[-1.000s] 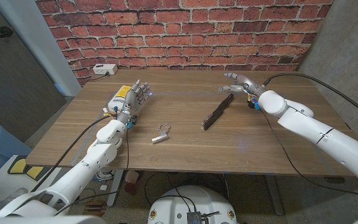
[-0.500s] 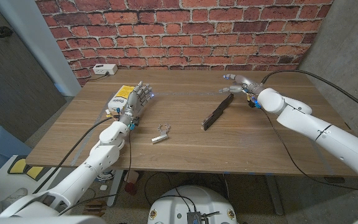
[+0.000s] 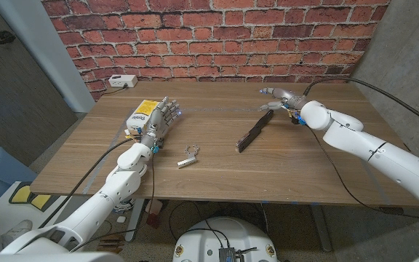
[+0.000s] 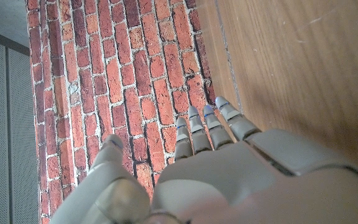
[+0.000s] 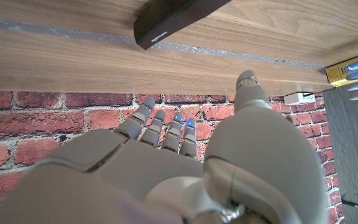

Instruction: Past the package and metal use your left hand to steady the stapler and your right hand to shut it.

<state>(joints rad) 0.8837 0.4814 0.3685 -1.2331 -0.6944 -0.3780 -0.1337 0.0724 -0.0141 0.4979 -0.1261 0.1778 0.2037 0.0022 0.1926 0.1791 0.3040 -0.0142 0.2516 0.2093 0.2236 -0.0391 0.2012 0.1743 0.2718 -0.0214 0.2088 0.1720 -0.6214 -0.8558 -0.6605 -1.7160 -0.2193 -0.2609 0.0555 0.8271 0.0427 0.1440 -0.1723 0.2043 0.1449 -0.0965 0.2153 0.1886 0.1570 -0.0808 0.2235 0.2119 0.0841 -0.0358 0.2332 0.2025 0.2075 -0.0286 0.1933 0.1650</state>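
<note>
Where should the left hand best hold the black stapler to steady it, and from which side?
Probably the near end of the stapler, from the robot's left side. It lies long and narrow, slanted, with its far end beside the right hand, so the near end is free.

High head view over table (image 3: pixel 217 156) (inverted wrist views toward brick wall (image 4: pixel 104 81))

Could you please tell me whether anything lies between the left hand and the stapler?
Yes: the small metal piece lies on the table between the left hand and the black stapler, slightly nearer the robot. It is low and easy to pass over.
</note>
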